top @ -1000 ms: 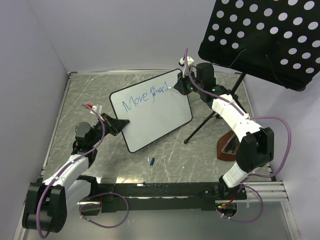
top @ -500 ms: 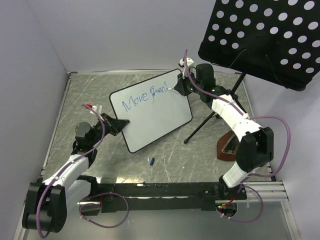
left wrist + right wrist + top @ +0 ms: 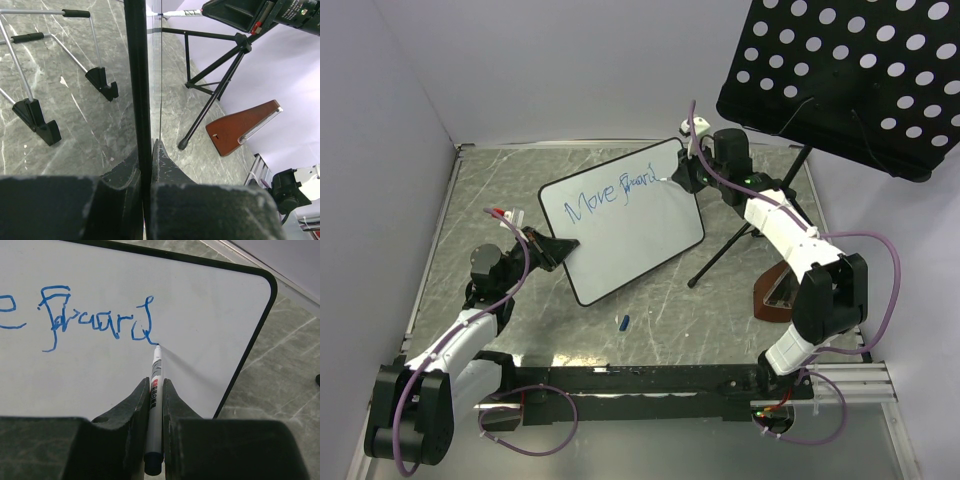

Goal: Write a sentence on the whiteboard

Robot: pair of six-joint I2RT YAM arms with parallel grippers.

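Observation:
The whiteboard [image 3: 630,235], white with a thin black rim, stands tilted in the middle of the table. Blue handwriting [image 3: 610,192] on it reads roughly "Move Board" in one line; its end shows in the right wrist view [image 3: 95,322]. My left gripper [image 3: 558,250] is shut on the board's left rim [image 3: 140,100]. My right gripper [image 3: 678,176] is shut on a white marker [image 3: 155,390] whose tip touches the board just after the last letter, near the top right corner.
A black perforated music-stand panel [image 3: 850,70] hangs over the back right on a tripod [image 3: 740,245]. A brown metronome [image 3: 778,290] stands at the right. A blue marker cap [image 3: 623,322] lies near the front. Metal stand feet [image 3: 37,120] show behind the board.
The right gripper and marker tip have shifted slightly right along the board's top edge. The left arm and the board have not moved.

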